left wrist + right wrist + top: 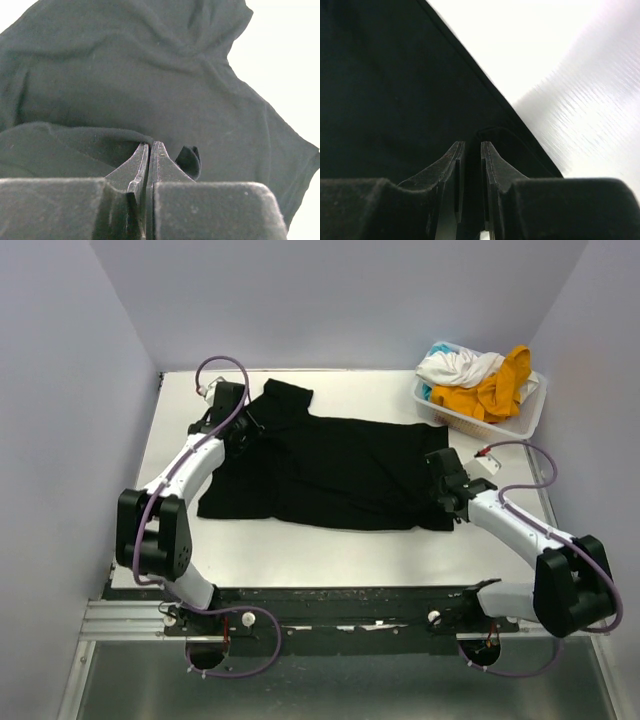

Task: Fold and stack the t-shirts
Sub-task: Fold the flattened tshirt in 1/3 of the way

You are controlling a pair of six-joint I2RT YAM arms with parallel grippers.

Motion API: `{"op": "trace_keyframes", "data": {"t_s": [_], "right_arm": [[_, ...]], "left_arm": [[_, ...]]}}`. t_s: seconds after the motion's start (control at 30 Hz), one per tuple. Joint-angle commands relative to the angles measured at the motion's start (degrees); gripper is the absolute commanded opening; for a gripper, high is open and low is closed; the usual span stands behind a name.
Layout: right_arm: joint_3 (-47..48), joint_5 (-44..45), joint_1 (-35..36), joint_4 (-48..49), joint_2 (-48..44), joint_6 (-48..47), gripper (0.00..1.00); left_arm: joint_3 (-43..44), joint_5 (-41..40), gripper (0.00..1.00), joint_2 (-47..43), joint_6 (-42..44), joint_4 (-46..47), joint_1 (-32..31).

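A large black t-shirt lies spread flat across the middle of the table, with a sleeve pointing to the far left. My left gripper is at the shirt's far left part by that sleeve. In the left wrist view the left gripper is shut on a raised fold of the black t-shirt. My right gripper is at the shirt's right edge. In the right wrist view the right gripper is slightly open at the black t-shirt's hem. White, mustard-yellow and teal t-shirts lie bunched in the basket.
The white slotted basket stands at the far right corner of the white table. A small white bracket sits on my right gripper. Grey walls close in the table on three sides.
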Motion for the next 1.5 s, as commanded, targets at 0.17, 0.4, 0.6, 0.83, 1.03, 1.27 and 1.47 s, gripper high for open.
{"op": "trace_keyframes", "data": {"t_s": [0.17, 0.4, 0.6, 0.83, 1.03, 1.27, 1.47], "right_arm": [[13.25, 1.67, -2.34, 3.43, 14.38, -2.46, 0.95], [10.06, 2.66, -2.30, -2.12, 5.31, -4.13, 1.00], [5.27, -23.01, -2.33, 4.27, -5.31, -19.83, 1.00], [-2.76, -42.58, -2.34, 18.18, -0.43, -20.65, 1.00], [1.11, -28.77, -2.22, 27.29, 10.17, -19.89, 1.00], [12.69, -8.90, -2.28, 28.51, 23.97, -21.80, 1.00], [13.71, -6.94, -2.30, 18.46, 21.38, -19.51, 1.00]], "left_arm": [[29.71, -4.29, 0.79, 20.02, 4.36, -18.15, 1.15], [22.17, -1.26, 0.99, 12.49, 6.33, -16.99, 1.16], [4.95, 5.90, 0.99, 1.50, 5.43, -10.93, 1.05], [-8.09, 16.07, 0.99, -1.22, 3.98, -2.71, 1.07], [-10.02, 14.98, 0.99, 2.38, 3.77, -0.88, 3.05], [-11.55, 11.70, 0.99, 2.77, 3.37, -1.35, 6.30], [-11.59, 11.29, 0.99, 1.68, 3.21, -2.32, 7.24]]}}
